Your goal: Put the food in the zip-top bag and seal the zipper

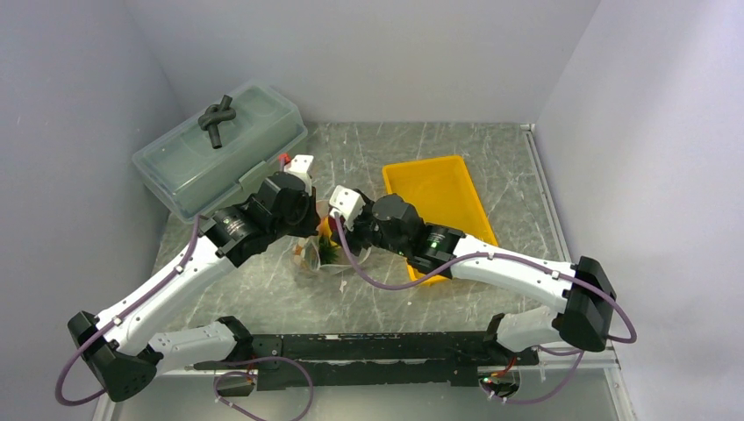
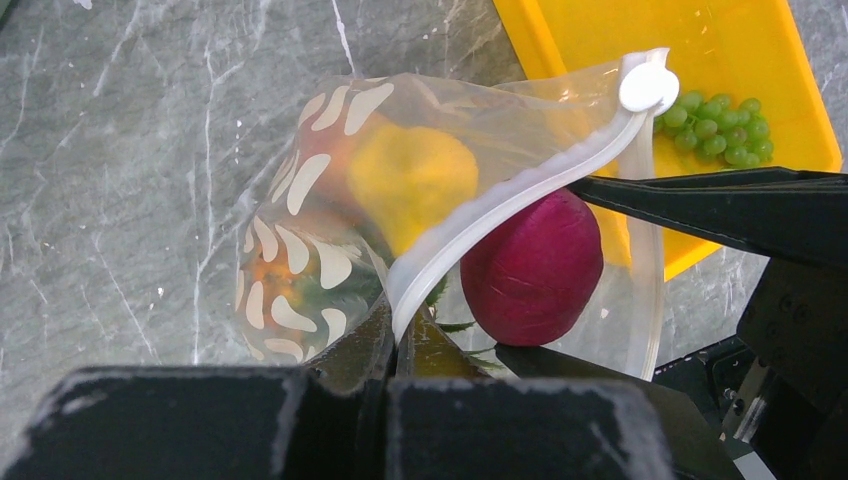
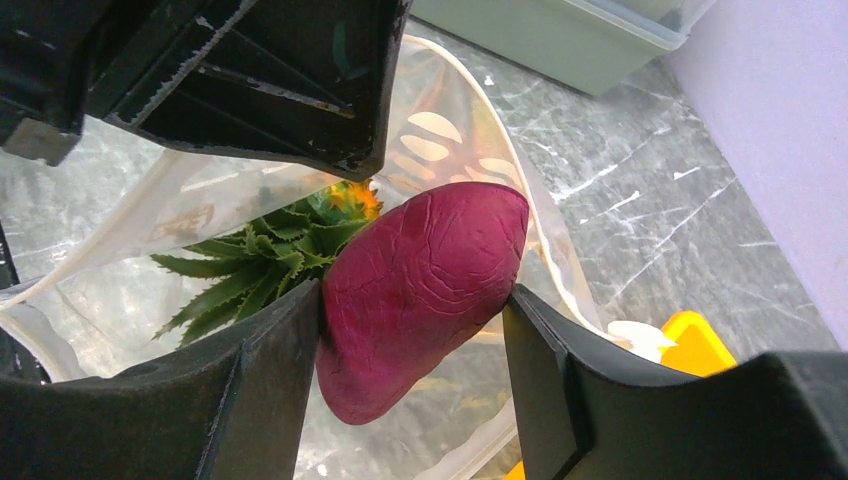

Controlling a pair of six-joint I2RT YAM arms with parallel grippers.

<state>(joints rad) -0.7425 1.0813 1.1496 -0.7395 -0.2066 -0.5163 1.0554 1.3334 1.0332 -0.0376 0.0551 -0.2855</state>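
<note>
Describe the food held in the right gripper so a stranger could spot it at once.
Just left of the yellow tray is the clear zip-top bag. At its open mouth the right gripper clamps the dark purple piece. It is rounded and magenta, unlike the yellow fruit and leafy pineapple behind the dotted plastic.

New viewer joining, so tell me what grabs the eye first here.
The dark purple piece, clamped in the right gripper at the mouth of the zip-top bag, dominates both wrist views. Inside the bag sit a yellow fruit and a green pineapple crown; the grape bunch lies in the yellow tray.
</note>
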